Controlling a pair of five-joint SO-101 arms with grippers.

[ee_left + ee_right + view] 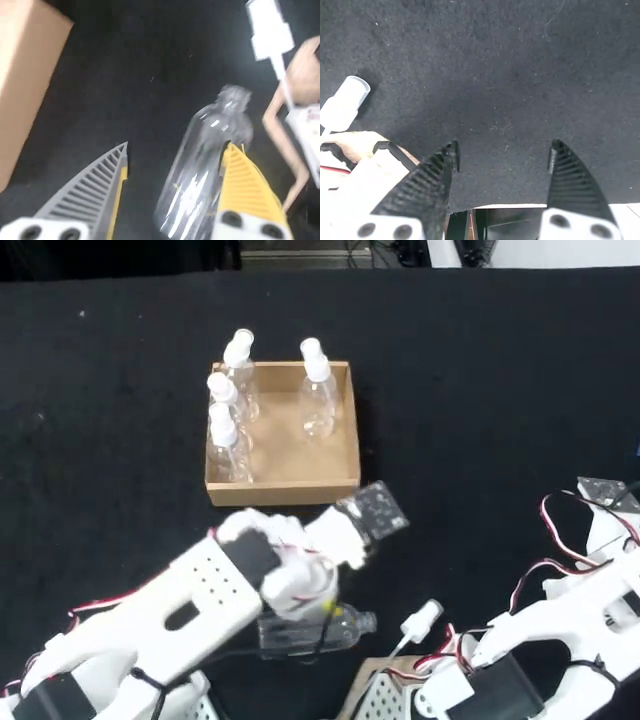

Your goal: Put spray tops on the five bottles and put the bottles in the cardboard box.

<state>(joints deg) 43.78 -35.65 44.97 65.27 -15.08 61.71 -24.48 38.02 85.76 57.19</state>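
Note:
A clear bottle [318,628] without a top lies on its side on the black mat; its open neck [234,96] points toward a loose white spray top [421,621]. My left gripper [176,147] is open and is above the bottle [202,170], which lies under the yellow finger and is not yet between the fingers [244,185]. The spray top [270,30] lies just past the neck. My right gripper [502,152] hangs open above bare mat, with the spray top [342,105] off to one side. The cardboard box [283,483] holds several capped bottles [317,390].
The left arm's body [200,600] covers much of the lying bottle from above. A brown base board [385,672] and red wires sit by the right arm's mount near the front edge. A box corner [25,75] is close to my left gripper.

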